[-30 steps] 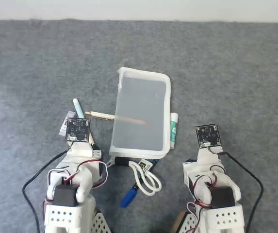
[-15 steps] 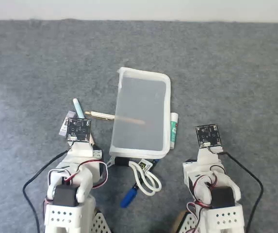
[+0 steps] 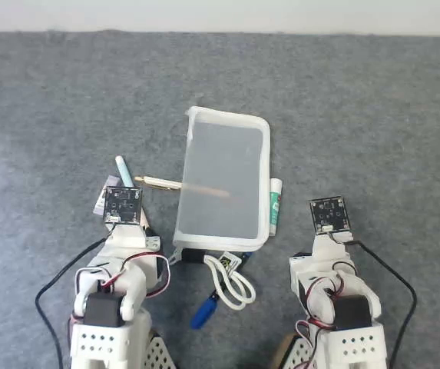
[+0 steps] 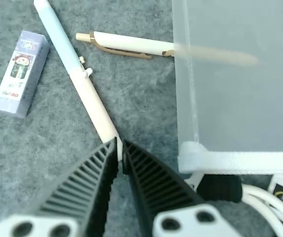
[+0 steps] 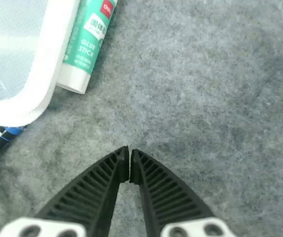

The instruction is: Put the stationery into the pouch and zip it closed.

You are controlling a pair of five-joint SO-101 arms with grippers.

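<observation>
Bordering the pouch's (image 3: 227,115) edge lies a glue stick (image 3: 275,205).

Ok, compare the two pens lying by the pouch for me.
Colour: the blue-capped pen is pale blue on one half, cream on the other; the clip pen is cream with a tan clip. Pose: the blue-capped pen lies wholly on the carpet, one end by the left gripper; the clip pen's tip end runs under or into the frosted pouch. Both lie flat.
</observation>
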